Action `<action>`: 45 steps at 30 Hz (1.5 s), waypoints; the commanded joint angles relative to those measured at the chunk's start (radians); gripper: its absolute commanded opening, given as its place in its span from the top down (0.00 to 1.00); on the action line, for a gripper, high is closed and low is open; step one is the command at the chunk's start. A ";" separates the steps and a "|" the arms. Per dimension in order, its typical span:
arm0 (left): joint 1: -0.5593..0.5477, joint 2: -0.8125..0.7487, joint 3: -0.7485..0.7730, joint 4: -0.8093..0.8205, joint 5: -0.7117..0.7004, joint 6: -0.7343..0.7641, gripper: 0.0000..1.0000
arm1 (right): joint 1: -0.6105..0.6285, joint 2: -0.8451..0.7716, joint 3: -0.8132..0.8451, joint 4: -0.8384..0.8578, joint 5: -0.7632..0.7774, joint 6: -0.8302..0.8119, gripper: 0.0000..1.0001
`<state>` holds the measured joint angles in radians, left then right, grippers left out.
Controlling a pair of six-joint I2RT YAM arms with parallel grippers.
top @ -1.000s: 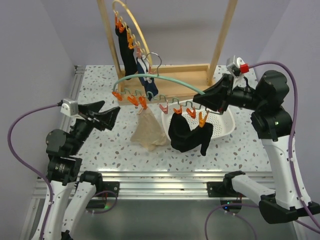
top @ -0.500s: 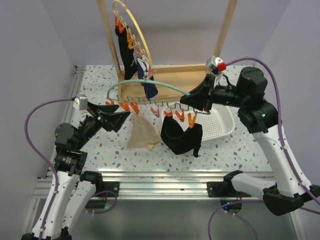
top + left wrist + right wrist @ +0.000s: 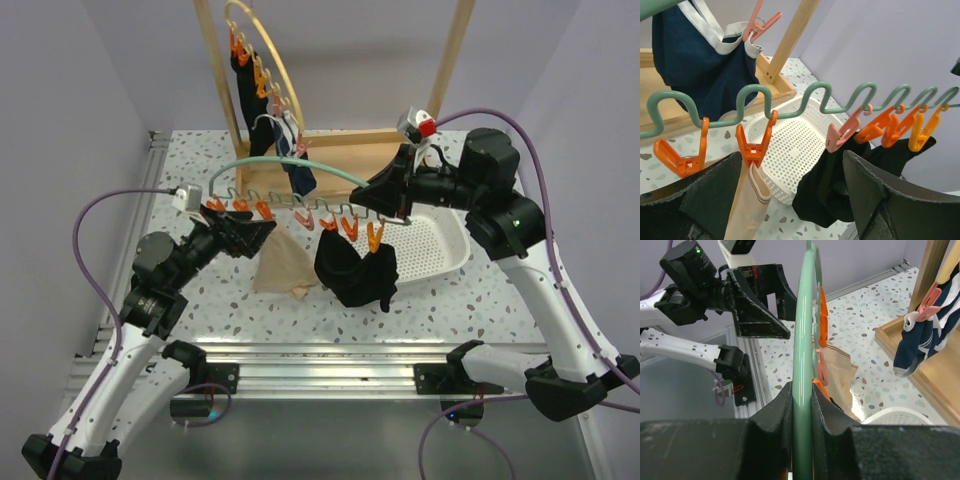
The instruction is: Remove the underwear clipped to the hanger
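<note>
My right gripper (image 3: 388, 196) is shut on the right end of the green hanger (image 3: 262, 161) and holds it above the table; the rod runs straight between its fingers in the right wrist view (image 3: 801, 405). The beige underwear (image 3: 282, 266) hangs from an orange clip (image 3: 753, 150). The black underwear (image 3: 356, 274) hangs from clips further right. My left gripper (image 3: 256, 233) is open, its jaws either side of the beige underwear (image 3: 746, 210) just below that clip, with the black underwear (image 3: 837, 187) by its right finger. The navy underwear with white trim (image 3: 695, 65) hangs behind.
A white perforated basket (image 3: 436, 252) sits on the table at the right, below the hanger. A wooden rack (image 3: 447, 70) with a base tray (image 3: 350, 158) stands at the back and carries a wooden hoop hanger (image 3: 262, 50) with more black garments (image 3: 247, 100).
My right arm has carried the hanger and its garments leftward and nearer. My left gripper has come down and moved right to the hanger's left clips, by the beige underwear.
</note>
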<state>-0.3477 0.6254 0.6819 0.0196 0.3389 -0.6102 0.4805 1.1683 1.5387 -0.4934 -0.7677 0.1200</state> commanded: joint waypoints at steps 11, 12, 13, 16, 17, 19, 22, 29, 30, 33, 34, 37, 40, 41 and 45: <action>-0.050 0.122 0.007 0.098 -0.175 0.078 0.20 | 0.023 -0.010 0.061 0.092 0.010 0.010 1.00; -0.051 0.128 0.008 0.106 -0.179 0.081 0.21 | 0.021 -0.012 0.061 0.092 0.011 0.010 1.00; -0.056 0.137 0.005 0.112 -0.187 0.086 0.22 | 0.023 -0.012 0.061 0.093 0.011 0.012 1.00; -0.065 0.149 -0.002 0.147 -0.205 0.093 0.28 | 0.024 -0.013 0.058 0.096 0.005 0.015 1.00; -0.069 0.157 -0.004 0.164 -0.209 0.096 0.29 | 0.026 -0.013 0.058 0.096 0.005 0.015 1.00; -0.083 0.166 -0.008 0.183 -0.224 0.101 0.34 | 0.026 -0.013 0.057 0.095 0.005 0.017 1.00; -0.103 0.178 -0.004 0.203 -0.238 0.115 0.46 | 0.026 -0.015 0.055 0.096 0.008 0.017 1.00; -0.119 0.155 0.008 0.183 -0.261 0.138 1.00 | 0.026 -0.012 0.055 0.095 0.015 0.009 1.00; -0.119 0.151 0.008 0.178 -0.265 0.141 1.00 | 0.024 -0.007 0.055 0.095 0.015 0.007 1.00; -0.119 0.132 0.013 0.155 -0.259 0.147 0.70 | 0.024 -0.004 0.057 0.088 0.024 0.000 1.00; -0.119 0.123 0.016 0.146 -0.247 0.150 0.60 | 0.024 -0.004 0.061 0.088 0.028 -0.006 1.00; -0.120 0.099 0.030 0.105 -0.216 0.161 0.37 | 0.026 -0.004 0.067 0.078 0.045 -0.023 1.00; -0.119 0.062 0.041 0.059 -0.193 0.177 0.26 | 0.026 -0.007 0.078 0.061 0.071 -0.048 1.00; -0.119 0.051 0.044 0.034 -0.190 0.182 0.23 | 0.024 -0.009 0.080 0.059 0.080 -0.059 1.00; -0.117 -0.003 0.045 -0.018 -0.190 0.208 0.17 | 0.024 -0.012 0.081 0.052 0.102 -0.074 1.00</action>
<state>-0.4671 0.6552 0.6853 0.0502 0.1307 -0.4438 0.5037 1.1732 1.5635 -0.5041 -0.6968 0.0795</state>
